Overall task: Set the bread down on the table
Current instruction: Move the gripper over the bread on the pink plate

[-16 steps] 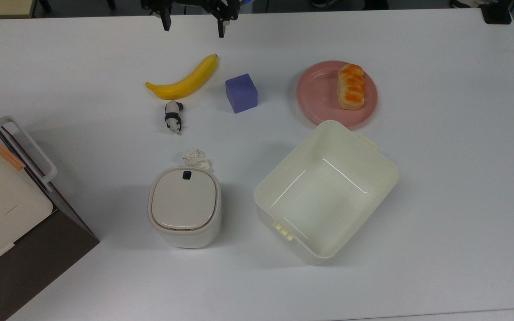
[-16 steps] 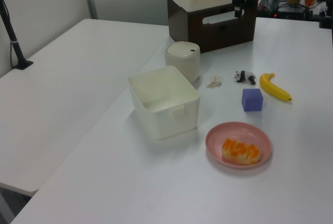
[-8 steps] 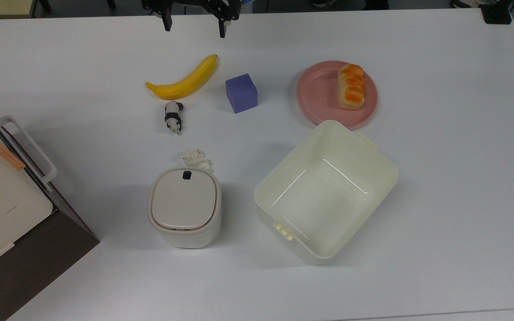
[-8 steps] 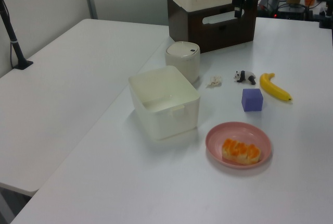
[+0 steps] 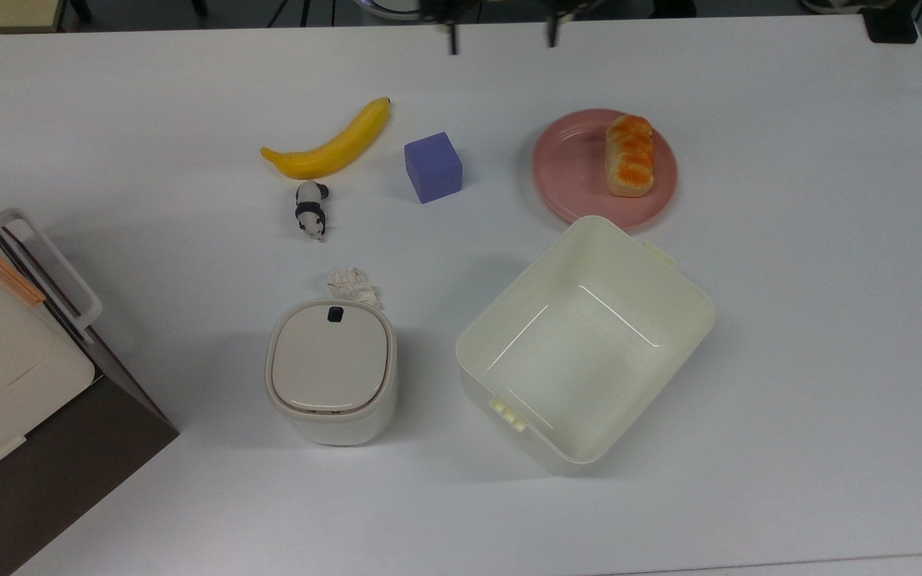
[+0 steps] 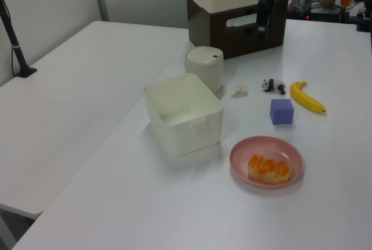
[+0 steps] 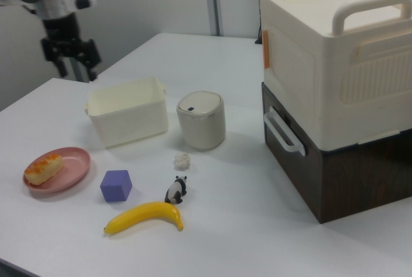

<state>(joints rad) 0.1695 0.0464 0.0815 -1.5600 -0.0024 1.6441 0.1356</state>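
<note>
The bread (image 5: 629,156), a small bun with a glossy orange-brown top, lies on the right half of a round pink plate (image 5: 569,172) on the white table (image 5: 813,336). The bread (image 6: 269,168) and plate (image 6: 239,156) sit near the front in the left view. In the right view the bread (image 7: 44,168) rests on the plate (image 7: 72,166) at the far left. My gripper (image 5: 501,40) hovers open at the top edge of the top view, up and left of the plate, holding nothing. The gripper (image 7: 77,69) hangs high above the table's far side in the right view.
A yellow banana (image 5: 331,144), a purple cube (image 5: 432,166) and a small panda figure (image 5: 310,210) lie left of the plate. A cream bin (image 5: 585,344) stands just below the plate. A lidded white canister (image 5: 331,370), a crumpled paper (image 5: 353,282) and a brown-and-cream cabinet (image 5: 5,384) are further left.
The gripper has swung toward the top view's right along the table's far edge, from above the banana to up and left of the plate. Nothing on the table moved.
</note>
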